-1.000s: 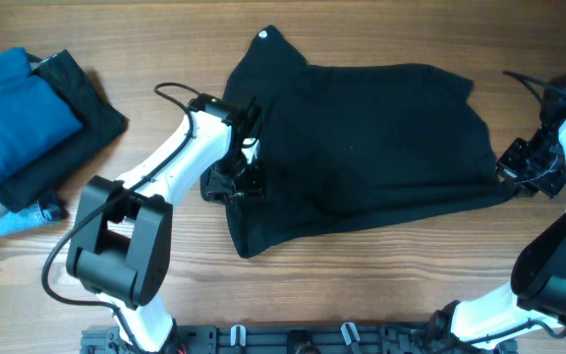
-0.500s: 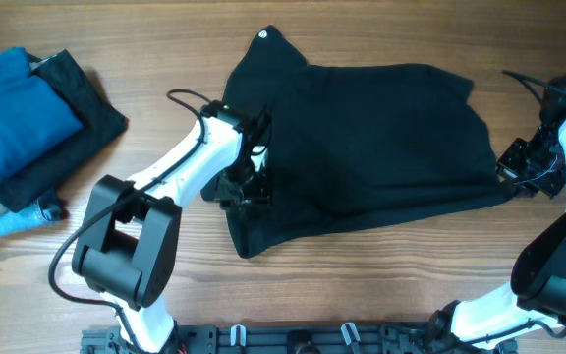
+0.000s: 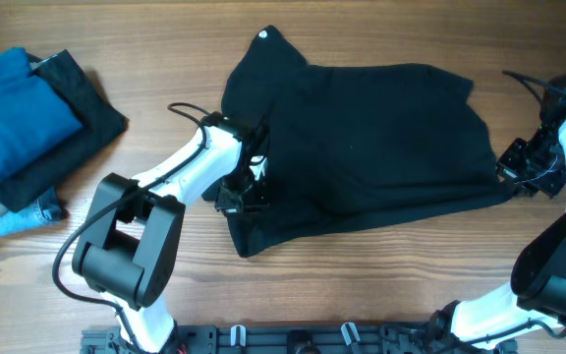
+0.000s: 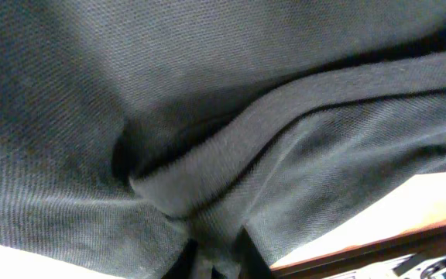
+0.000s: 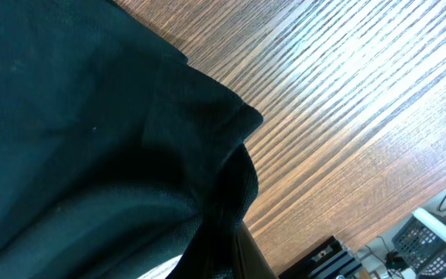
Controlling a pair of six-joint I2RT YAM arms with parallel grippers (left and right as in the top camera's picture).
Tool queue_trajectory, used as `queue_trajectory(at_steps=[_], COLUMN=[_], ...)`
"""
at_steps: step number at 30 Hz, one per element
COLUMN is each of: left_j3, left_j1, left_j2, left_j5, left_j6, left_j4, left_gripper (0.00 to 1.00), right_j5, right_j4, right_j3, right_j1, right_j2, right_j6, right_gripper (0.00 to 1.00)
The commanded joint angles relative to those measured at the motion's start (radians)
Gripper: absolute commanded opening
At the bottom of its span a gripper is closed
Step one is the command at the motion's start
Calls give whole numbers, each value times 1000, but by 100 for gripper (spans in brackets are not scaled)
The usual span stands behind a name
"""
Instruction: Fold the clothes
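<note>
From overhead you see the clothes (image 3: pixel 371 147) spread in the middle of the table (image 3: pixel 362 295). The left gripper (image 3: pixel 249 194) is at their left edge and the right gripper (image 3: pixel 515 177) at their right corner. In the left wrist view, black fabric fills the picture and the closed jaws pinch a fold. In the right wrist view, the closed jaws clamp the fabric's corner.

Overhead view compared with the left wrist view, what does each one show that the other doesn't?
Only overhead: the whole outline of the black garment, its white logo, the blue folded garment and the right gripper. Only left wrist: the weave up close, with a fold bunched toward the left gripper. Both: the black garment lying on the wooden table.
</note>
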Motion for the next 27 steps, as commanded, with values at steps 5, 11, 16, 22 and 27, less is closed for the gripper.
queue_trajectory(at_steps=[5,11,16,22,27], left_j3=[1,73,94,94,94], left_j1=[13,70,150,186,194], left_j2=[10,-63,-169,-213,-216], left_j5=[14,14,-19,-19,-25], left_j6=[-1,8,8,9,1], left_j4=[21,7,54,119,180], left_gripper=[4,4,4,4,4], right_j5=[-2,-2,-2,-2,-6], right_j4=[1,12,25,57,71], right_j3=[-6,-6,-6,-6,-6], right_j1=[-3,-3,-3,-3,-3], right_j2=[-5,-5,-5,-5,-5], right_j6=[-9,-10,-11,-10,-10], right_gripper=[6,6,7,11,14])
